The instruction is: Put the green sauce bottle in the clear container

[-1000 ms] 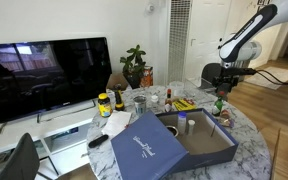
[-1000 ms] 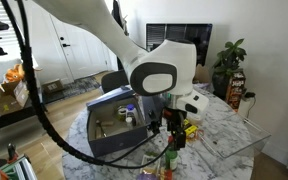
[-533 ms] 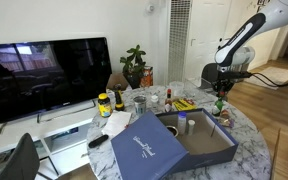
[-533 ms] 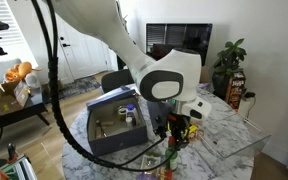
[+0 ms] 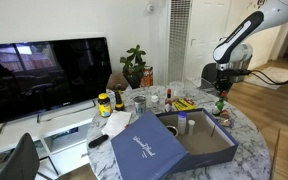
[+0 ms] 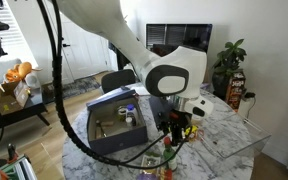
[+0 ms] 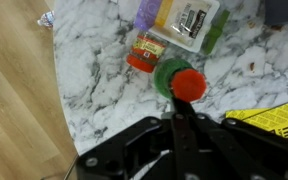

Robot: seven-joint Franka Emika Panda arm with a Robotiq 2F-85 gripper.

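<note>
My pincer [image 7: 182, 112] hangs right over the green sauce bottle [image 7: 172, 76]. In the wrist view I look straight down on its red top. My two fingers show there as one dark bar that ends just at that top. They are pressed together, but not pinching the top. The bottle stands up on the marble table [image 7: 104, 75], close to the table's edge. That edge runs down the left side of the wrist view, and past it is the wood floor [image 7: 19, 110]. Between the bottle and the edge there is only a strip of marble, so there is room on that side, but it ends soon. On the side of the bottle away from me sits a small red-topped jar [image 7: 147, 52], just beside it. I cannot tell if the two touch. A bit past the jar lies a see-through pack [image 7: 184, 20] with purple, yellow and green in it. A yellow paper with black print [image 7: 274, 122] lies near my fingers on the right. In an exterior view my pincer [image 5: 221, 92] is just above the bottle [image 5: 220, 104] at the rim of the round table. The big blue box [image 5: 199, 140] stands open near it, and its lid [image 5: 149, 145] leans on the far side of the box from the bottle. Past the rim there is open air and floor. In an exterior view from close by, my pincer [image 6: 172, 132] points down at the bottle [image 6: 169, 153], with the blue box [image 6: 109, 125] off to one side.
</note>
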